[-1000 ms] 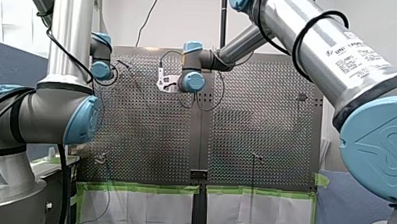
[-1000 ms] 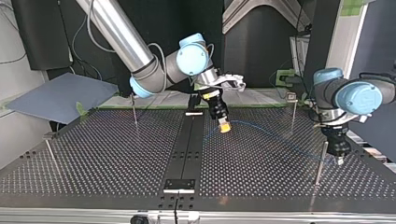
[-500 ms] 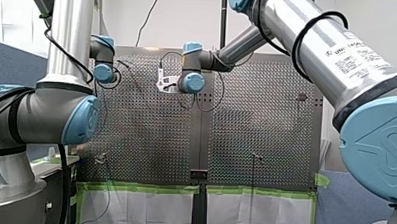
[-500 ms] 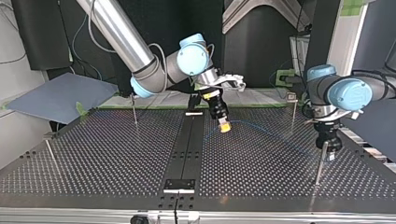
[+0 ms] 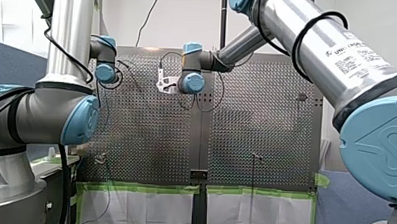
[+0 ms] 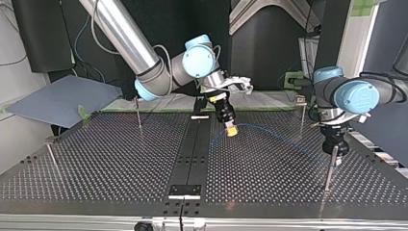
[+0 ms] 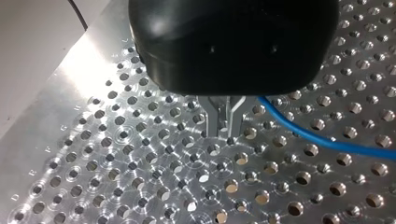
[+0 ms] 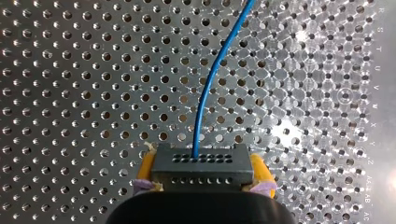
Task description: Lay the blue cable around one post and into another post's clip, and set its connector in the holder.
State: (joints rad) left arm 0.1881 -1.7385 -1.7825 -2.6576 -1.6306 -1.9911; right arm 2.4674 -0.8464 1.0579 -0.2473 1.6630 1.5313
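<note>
Over the holed table (image 6: pixel 96 163), seen in the top view, a thin post (image 6: pixel 329 168) stands just nearer than my left gripper (image 6: pixel 338 153), which pinches the blue cable (image 8: pixel 208 88), and that cable runs far-left to the connector (image 8: pixel 201 164) squeezed by my right gripper (image 6: pixel 232 131).

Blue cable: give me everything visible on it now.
The blue cable is thin, smooth and plastic-looking. One end enters a dark connector, clamped by my right claw between yellow pads. From there it arcs across the perforated table to my left claw beside a post. Whether that claw grips it is unclear.
</note>
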